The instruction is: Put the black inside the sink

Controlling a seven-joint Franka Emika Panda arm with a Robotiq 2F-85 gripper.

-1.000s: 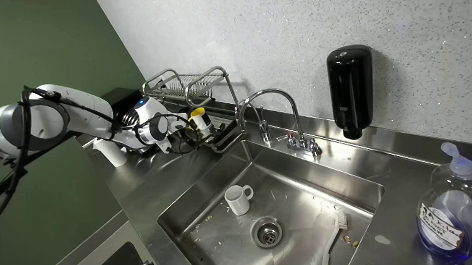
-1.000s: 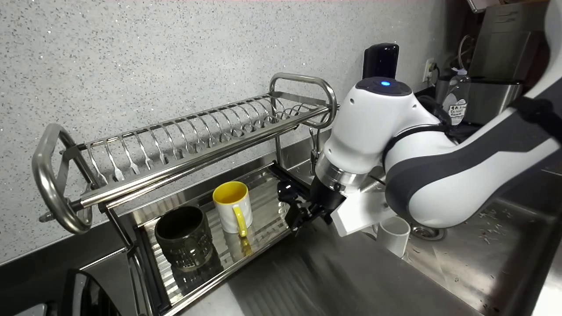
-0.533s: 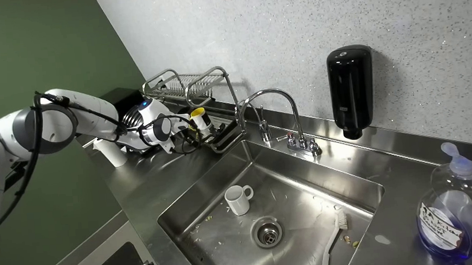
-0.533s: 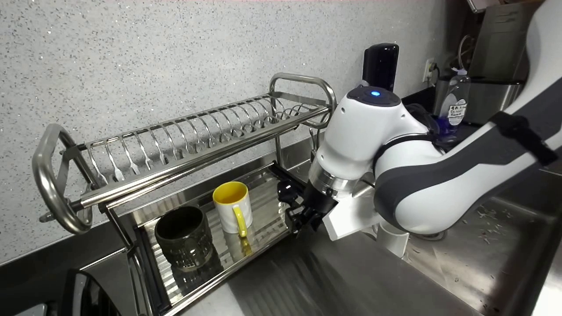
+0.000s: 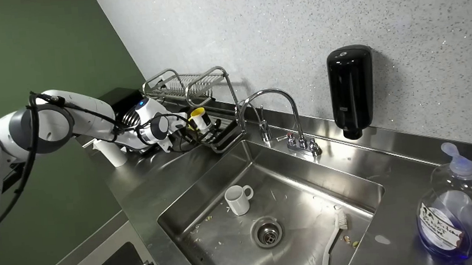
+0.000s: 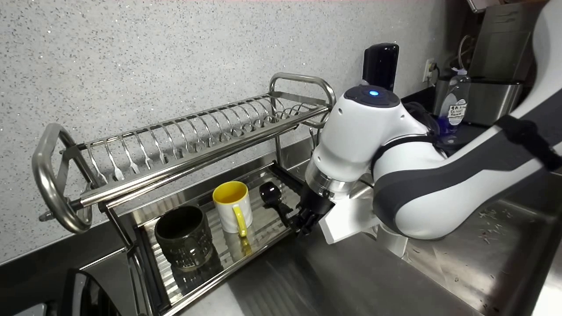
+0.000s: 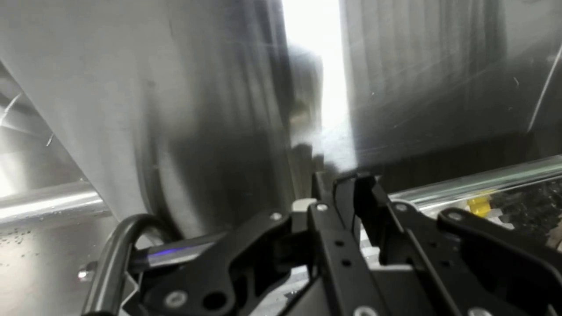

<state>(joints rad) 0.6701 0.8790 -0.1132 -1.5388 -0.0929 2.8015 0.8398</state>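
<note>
Steel sink point(image 5: 300, 222) holds a white mug point(image 5: 237, 200) and brush point(image 5: 339, 222); the end effector point(image 7: 344, 193) pinches a black spoon point(image 6: 270, 193).

Kitchen, steel sink point(image 5: 297, 216), chrome faucet point(image 5: 296, 113), dish rack point(image 6: 206, 155), yellow-lined mug point(image 6: 225, 215), wall-mounted soap dispenser point(image 5: 351, 87)

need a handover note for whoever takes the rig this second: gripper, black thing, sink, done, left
Gripper: at the handle of the black scoop, fingers close together; firm grip unconfirmed.
Scoop: on or just above the dish rack's lower tray; can't tell which.
Sink: white mug and brush inside, no scoop yet.
Done: gripper at the scoop.
Left: check grip, lift, carry to the sink, release.
</note>
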